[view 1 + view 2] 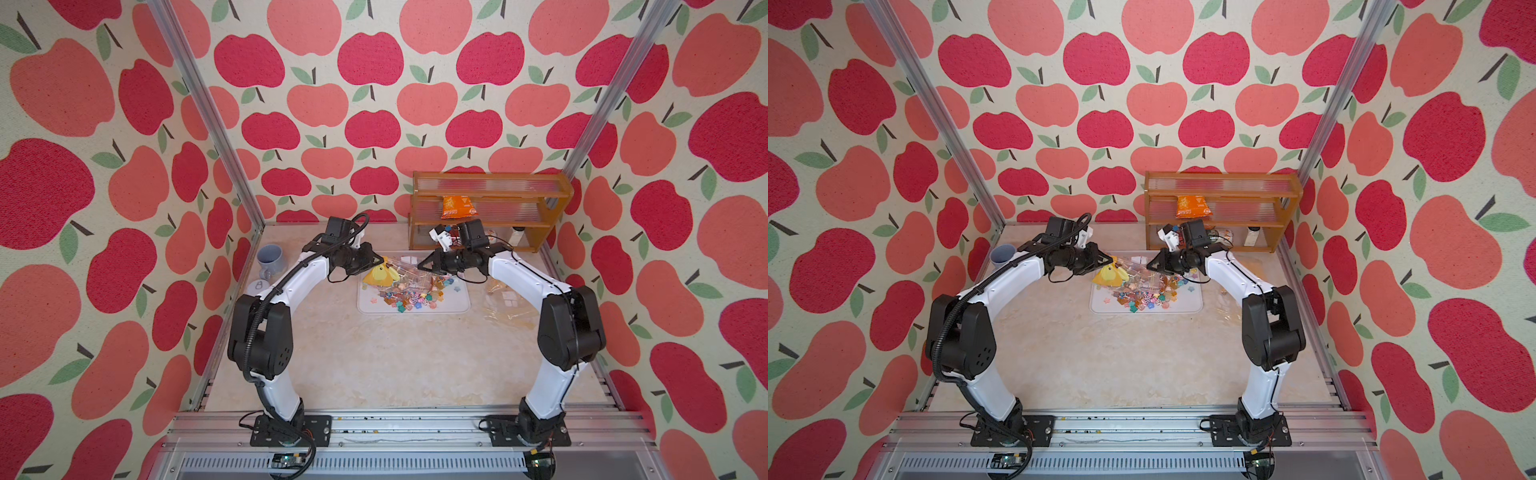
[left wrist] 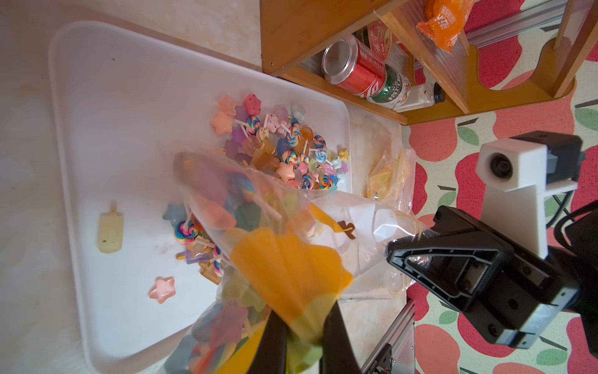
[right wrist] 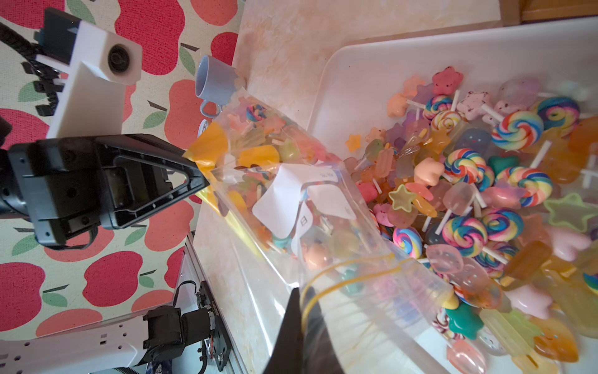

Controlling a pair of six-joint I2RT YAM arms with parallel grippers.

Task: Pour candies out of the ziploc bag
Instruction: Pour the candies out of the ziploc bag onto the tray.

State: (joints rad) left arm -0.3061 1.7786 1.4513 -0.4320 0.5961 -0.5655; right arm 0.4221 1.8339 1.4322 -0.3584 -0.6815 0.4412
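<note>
The bench [image 1: 374, 365] carries the white tray [image 1: 370, 305]. Above it, the ziploc bag [image 3: 291, 194] hangs tilted, mouth down toward the tray. A heap of candies [image 1: 409, 297] lies in the tray, and a fair share is left inside the bag. The left fingers [image 2: 275, 343] are clamped on the bag's yellow bottom corner. The right fingers [image 3: 291, 323] are pinched on its mouth edge. Treat the pour as partly complete.

Robot test booth, apple-print walls [image 1: 374, 104], aluminium frame [image 1: 208, 112]

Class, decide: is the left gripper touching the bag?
Touching. The left wrist view shows the left gripper pinched shut on the yellow corner of the bag.
</note>
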